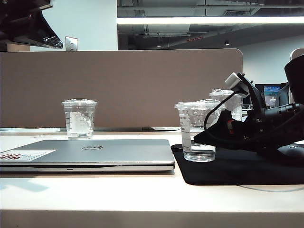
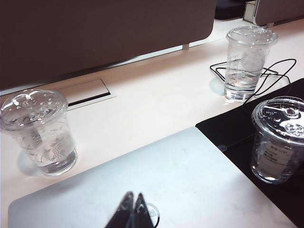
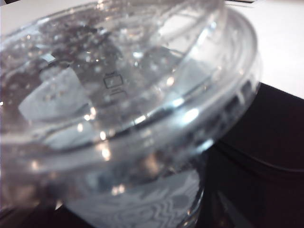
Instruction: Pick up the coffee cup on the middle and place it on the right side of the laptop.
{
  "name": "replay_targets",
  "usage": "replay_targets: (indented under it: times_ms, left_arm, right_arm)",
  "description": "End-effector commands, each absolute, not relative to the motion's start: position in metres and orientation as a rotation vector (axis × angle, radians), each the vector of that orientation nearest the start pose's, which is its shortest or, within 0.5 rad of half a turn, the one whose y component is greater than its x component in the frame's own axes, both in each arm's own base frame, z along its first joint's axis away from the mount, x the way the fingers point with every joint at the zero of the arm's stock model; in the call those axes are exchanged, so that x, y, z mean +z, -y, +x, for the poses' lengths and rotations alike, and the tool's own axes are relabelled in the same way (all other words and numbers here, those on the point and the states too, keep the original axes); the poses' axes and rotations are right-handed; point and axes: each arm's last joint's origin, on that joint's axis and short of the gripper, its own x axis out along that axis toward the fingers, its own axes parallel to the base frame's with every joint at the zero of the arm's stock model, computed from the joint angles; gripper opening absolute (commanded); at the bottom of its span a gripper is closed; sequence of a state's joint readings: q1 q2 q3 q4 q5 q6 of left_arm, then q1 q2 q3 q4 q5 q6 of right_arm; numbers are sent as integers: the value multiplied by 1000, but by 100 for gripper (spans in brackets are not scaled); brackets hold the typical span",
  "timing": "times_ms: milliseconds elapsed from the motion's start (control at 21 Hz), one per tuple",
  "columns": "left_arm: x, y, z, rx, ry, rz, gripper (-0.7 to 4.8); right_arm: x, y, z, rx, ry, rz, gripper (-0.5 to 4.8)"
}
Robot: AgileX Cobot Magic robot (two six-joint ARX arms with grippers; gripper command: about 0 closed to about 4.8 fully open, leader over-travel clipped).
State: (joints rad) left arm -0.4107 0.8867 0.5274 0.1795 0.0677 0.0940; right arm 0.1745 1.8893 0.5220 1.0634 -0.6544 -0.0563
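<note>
The small clear plastic coffee cup with a flat crinkled lid is seen upright on a black mat, just to the right of the closed thin silver-grey Dell laptop on the white surface. The right hand is placed at the cup's right side, and its jaws are apart. The left hand is held above the laptop lid with its dark fingertips together, holding nothing.

A logo cup, taller cup and black mat sit on the table.
</note>
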Motion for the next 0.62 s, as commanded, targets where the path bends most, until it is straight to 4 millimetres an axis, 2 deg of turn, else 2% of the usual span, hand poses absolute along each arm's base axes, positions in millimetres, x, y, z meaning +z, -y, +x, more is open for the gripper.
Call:
replay_targets:
  times_ms: [48, 285, 618]
  left_arm:
    - [263, 81, 181, -485, -142, 124, -5]
    - [263, 81, 181, -485, -142, 123, -5]
    - [263, 81, 181, -485, -142, 123, -5]
  right_arm:
    - [108, -68, 287, 821, -238, 16, 479]
    - [125, -65, 277, 769, -186, 7, 479]
    - [135, -59, 257, 713, -255, 57, 479]
